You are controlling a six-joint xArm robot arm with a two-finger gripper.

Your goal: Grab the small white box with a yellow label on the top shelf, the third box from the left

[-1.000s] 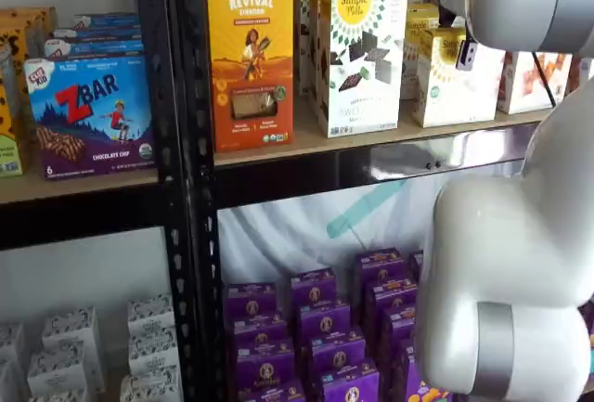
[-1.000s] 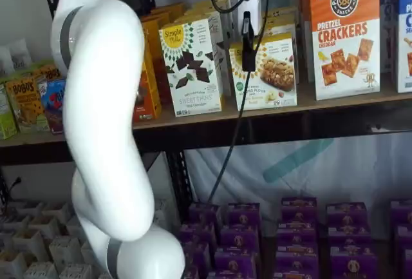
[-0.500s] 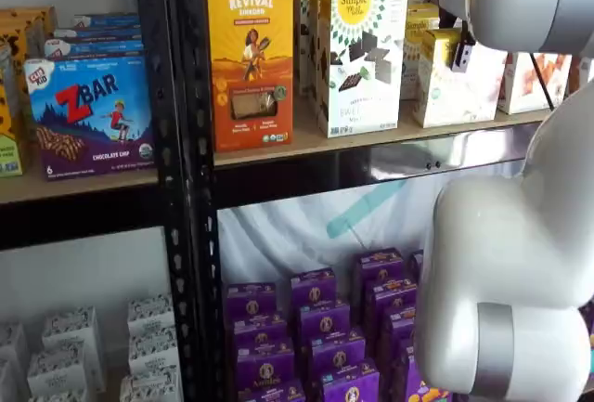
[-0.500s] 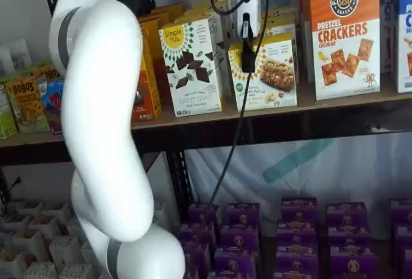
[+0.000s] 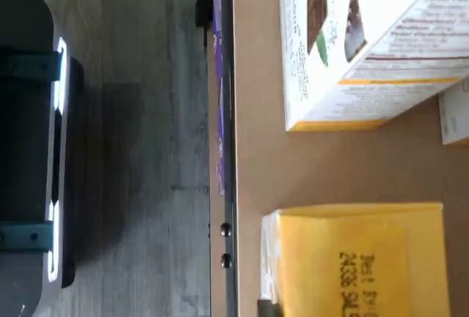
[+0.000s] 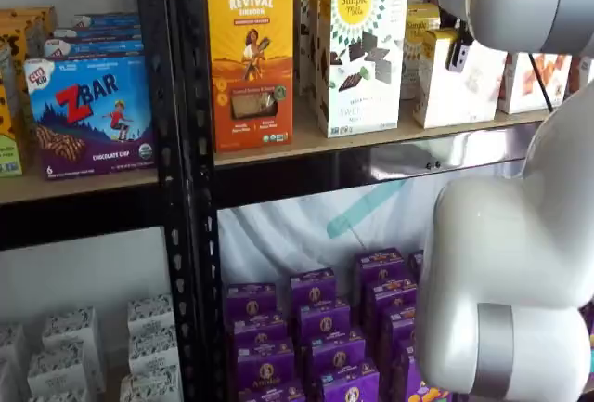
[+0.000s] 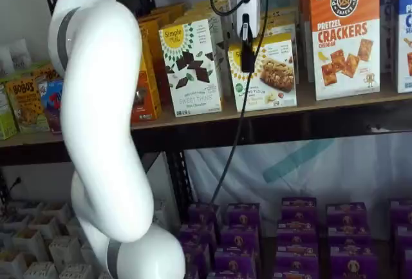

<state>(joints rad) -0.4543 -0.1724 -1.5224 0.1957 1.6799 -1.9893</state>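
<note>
The small white box (image 7: pixel 265 76) has a yellow top and stands on the top shelf (image 7: pixel 335 104), right of the taller Simple Mills box (image 7: pixel 192 66). It also shows in a shelf view (image 6: pixel 459 82). Its yellow top (image 5: pixel 359 258) fills part of the wrist view. My gripper (image 7: pixel 248 50) hangs over the box, with a black finger hanging straight down over its upper front face. In a shelf view the gripper (image 6: pixel 457 54) shows as a black finger at the box's upper front. The fingers show side-on, so I cannot tell if they grip the box.
An orange Revival box (image 6: pixel 251 63) stands left of the taller box (image 6: pixel 362 58). An orange pretzel cracker box (image 7: pixel 344 34) stands to the right. Purple boxes (image 7: pixel 296 227) fill the lower level. My white arm (image 7: pixel 103 118) stands in front of the shelves. A black cable (image 7: pixel 232 144) hangs down.
The black finger has edged slightly lower and leftward over the box's front. The box has barely shifted on the shelf.
</note>
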